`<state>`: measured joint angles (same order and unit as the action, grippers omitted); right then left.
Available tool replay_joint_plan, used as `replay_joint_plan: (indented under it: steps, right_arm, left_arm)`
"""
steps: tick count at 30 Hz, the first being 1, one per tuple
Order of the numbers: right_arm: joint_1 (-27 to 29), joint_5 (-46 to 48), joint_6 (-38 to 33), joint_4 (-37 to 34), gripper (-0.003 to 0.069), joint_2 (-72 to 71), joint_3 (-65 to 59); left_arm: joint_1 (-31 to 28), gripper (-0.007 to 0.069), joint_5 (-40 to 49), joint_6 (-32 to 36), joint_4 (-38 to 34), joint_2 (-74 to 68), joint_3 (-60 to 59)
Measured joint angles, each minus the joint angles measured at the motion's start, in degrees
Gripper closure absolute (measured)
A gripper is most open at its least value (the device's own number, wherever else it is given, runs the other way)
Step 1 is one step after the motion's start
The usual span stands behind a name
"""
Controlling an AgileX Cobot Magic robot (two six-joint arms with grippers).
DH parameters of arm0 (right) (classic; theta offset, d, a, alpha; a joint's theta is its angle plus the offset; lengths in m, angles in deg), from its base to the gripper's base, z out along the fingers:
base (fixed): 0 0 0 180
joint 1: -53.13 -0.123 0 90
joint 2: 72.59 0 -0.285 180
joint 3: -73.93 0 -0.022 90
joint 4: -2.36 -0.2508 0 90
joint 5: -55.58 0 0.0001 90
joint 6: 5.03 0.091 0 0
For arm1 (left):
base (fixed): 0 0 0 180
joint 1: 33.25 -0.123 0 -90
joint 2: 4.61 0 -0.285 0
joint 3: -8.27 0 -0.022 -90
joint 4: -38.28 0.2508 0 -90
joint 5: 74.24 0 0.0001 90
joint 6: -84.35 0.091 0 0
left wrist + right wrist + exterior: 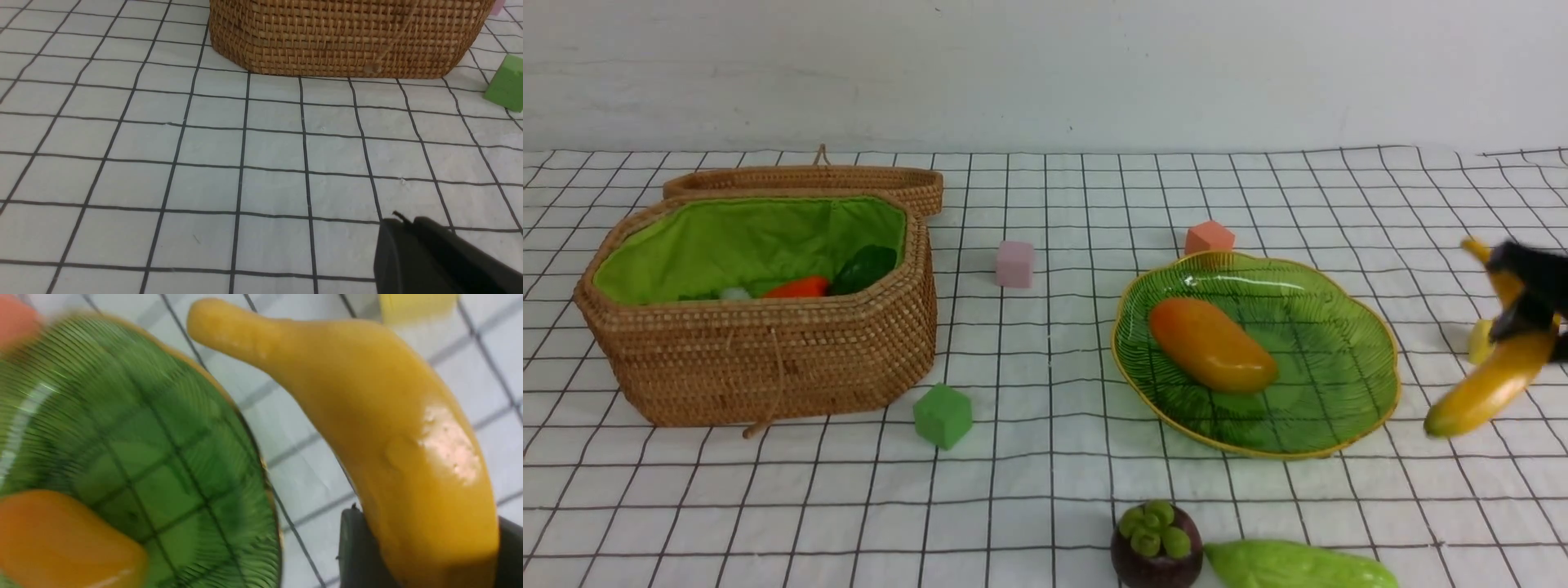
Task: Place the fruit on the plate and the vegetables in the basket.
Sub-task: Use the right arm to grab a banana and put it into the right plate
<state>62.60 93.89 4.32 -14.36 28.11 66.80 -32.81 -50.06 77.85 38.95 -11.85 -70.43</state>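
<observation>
My right gripper [1531,314] is shut on the yellow banana [1490,384] and holds it above the cloth just right of the green plate [1339,400]. In the right wrist view the banana [392,428] fills the space between the dark fingers [355,551], beside the plate's rim [253,457]. The orange-yellow mango [1211,344] lies on the plate. The purple mangosteen [1157,545] and the pale-green gourd [1298,565] lie at the front edge. The wicker basket [760,351] holds the carrot [799,287] and a bit of white radish [735,292]. My left gripper [402,222] is shut and empty above bare cloth in front of the basket [347,41].
Foam cubes lie about: green [943,415] by the basket's front corner, pink [1014,263] mid-table, orange [1209,238] behind the plate, yellow [1480,341] behind the banana. The basket's lid [809,180] hangs open at the back.
</observation>
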Motion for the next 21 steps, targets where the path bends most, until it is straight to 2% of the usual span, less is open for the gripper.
replay_joint_plan:
  steps: [2,3,4,5,6,9,13,16,18,19,21]
  right_arm:
    - [-1.7,2.2,-6.8,-2.6,0.0330,-0.3,5.5]
    - [-2.2,2.4,-7.6,-3.2,0.0330,-0.2,6.5]
    - [-5.1,3.9,-15.3,-6.3,0.0330,1.1,10.7]
    - [-5.5,3.9,-15.3,-6.6,0.0330,1.3,11.1]
    - [-8.1,4.5,-20.5,-8.3,0.0330,3.2,13.8]
    - [-12.2,4.0,-27.0,-8.0,0.0330,8.7,17.7]
    - [-14.4,4.4,-29.1,-2.3,0.0330,17.2,20.8]
    - [-14.4,4.7,-28.6,-1.0,0.0322,20.3,21.7]
    - [-14.4,4.4,-27.7,-0.6,0.0259,21.7,21.9]
    - [-14.4,4.6,-27.4,-0.4,0.0190,21.8,21.9]
    - [-14.4,5.5,-27.3,-0.1,0.0113,21.7,22.4]
  left_arm:
    - [0.0,0.0599,0.0,0.0,0.0,0.0,0.0]
    - [0.0,0.0599,0.0,0.0,0.0,0.0,0.0]
    - [0.0,0.0597,0.0,0.0,0.0,0.0,0.0]
    - [0.0,0.0597,0.0,0.0,0.0,0.0,0.0]
    - [0.0,0.0596,0.0,0.0,0.0,0.0,0.0]
    - [0.0,0.0594,0.0,0.0,0.0,0.0,0.0]
    - [0.0,0.0587,0.0,0.0,0.0,0.0,0.0]
    - [0.0,0.0585,0.0,0.0,0.0,0.0,0.0]
    - [0.0,0.0583,0.0,0.0,0.0,0.0,0.0]
    - [0.0,0.0582,0.0,0.0,0.0,0.0,0.0]
    - [0.0,0.0580,0.0,0.0,0.0,0.0,0.0]
